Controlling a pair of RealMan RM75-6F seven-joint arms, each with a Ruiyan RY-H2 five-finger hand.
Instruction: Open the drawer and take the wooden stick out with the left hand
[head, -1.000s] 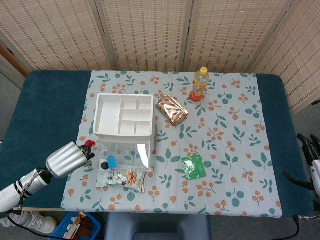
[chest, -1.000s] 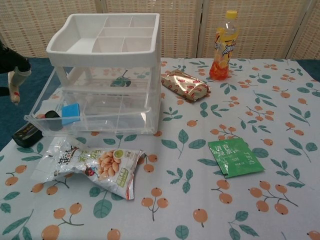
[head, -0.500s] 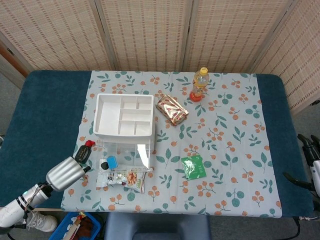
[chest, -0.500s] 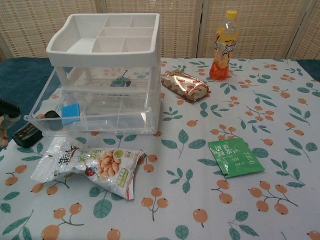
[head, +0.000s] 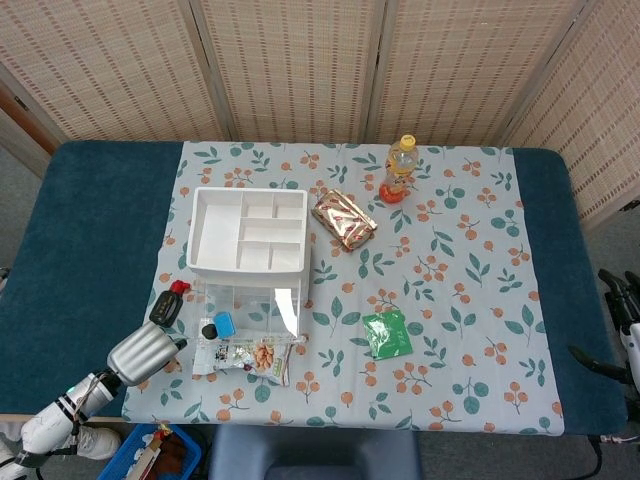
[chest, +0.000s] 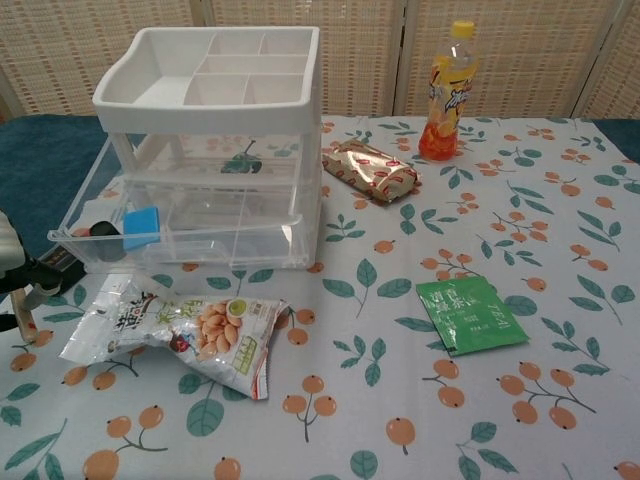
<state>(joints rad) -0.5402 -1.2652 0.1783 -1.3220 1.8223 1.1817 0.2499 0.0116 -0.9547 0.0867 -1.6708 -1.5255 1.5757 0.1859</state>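
The white drawer unit (head: 247, 230) (chest: 210, 75) stands on the left of the floral cloth. Its clear lower drawer (head: 250, 312) (chest: 185, 225) is pulled out toward me, with a blue block (chest: 141, 226) and a small black piece (chest: 100, 230) inside. My left hand (head: 145, 350) (chest: 12, 268) is low at the front left, just left of the drawer's front corner. In the chest view it holds a short wooden stick (chest: 24, 312) that points down over the cloth. My right hand (head: 624, 305) shows only partly at the far right edge, holding nothing.
A snack bag (head: 245, 357) (chest: 175, 335) lies in front of the drawer, with a black-and-red object (head: 166, 304) at its left corner. A foil packet (head: 343, 219), an orange drink bottle (head: 400, 170) and a green sachet (head: 386, 333) lie to the right.
My left hand has drawn back from beside the drawer toward the table's front left corner, carrying the stick lower. The drawer and the right hand have stayed put.
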